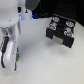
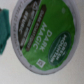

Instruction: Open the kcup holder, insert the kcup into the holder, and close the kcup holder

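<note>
The kcup (image 2: 44,36) fills the wrist view, its green top printed with white lettering and ringed by a white rim, very close to the camera. A teal piece (image 2: 4,29) shows beside it; whether it is a finger I cannot tell. In the exterior view my gripper (image 1: 11,59) hangs low over the table at the exterior view's left, with a speck of green, the kcup (image 1: 17,58), at its side. The fingers are hidden by the arm. The kcup holder (image 1: 60,31), a black box with round pod slots on top and grey front panels, stands at the exterior view's right, well away from the gripper.
The white arm (image 1: 11,25) takes up the exterior view's left side. A dark backdrop (image 1: 47,7) runs behind the white table (image 1: 45,65). Pods (image 1: 54,22) sit in the holder's top slots.
</note>
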Motion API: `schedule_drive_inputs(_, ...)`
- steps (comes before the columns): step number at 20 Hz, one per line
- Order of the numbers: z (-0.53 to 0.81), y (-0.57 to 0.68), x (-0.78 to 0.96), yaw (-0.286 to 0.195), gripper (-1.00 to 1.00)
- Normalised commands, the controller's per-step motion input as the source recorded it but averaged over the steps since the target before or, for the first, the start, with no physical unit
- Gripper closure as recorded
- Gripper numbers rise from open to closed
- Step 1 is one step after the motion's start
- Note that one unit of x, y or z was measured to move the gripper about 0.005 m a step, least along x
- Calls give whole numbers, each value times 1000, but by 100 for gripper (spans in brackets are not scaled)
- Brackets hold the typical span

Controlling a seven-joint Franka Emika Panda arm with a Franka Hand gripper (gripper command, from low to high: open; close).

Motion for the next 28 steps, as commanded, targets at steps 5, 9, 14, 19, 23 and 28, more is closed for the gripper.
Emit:
schedule_drive_inputs(5,232,2,80,-65,100)
schedule_drive_inputs(9,632,185,72,-51,100)
schedule_drive_inputs(14,823,341,30,-23,100)
schedule_drive_inputs(19,802,523,23,17,100)
schedule_drive_inputs(23,778,616,29,7,100)
schedule_drive_inputs(28,673,691,16,6,100)
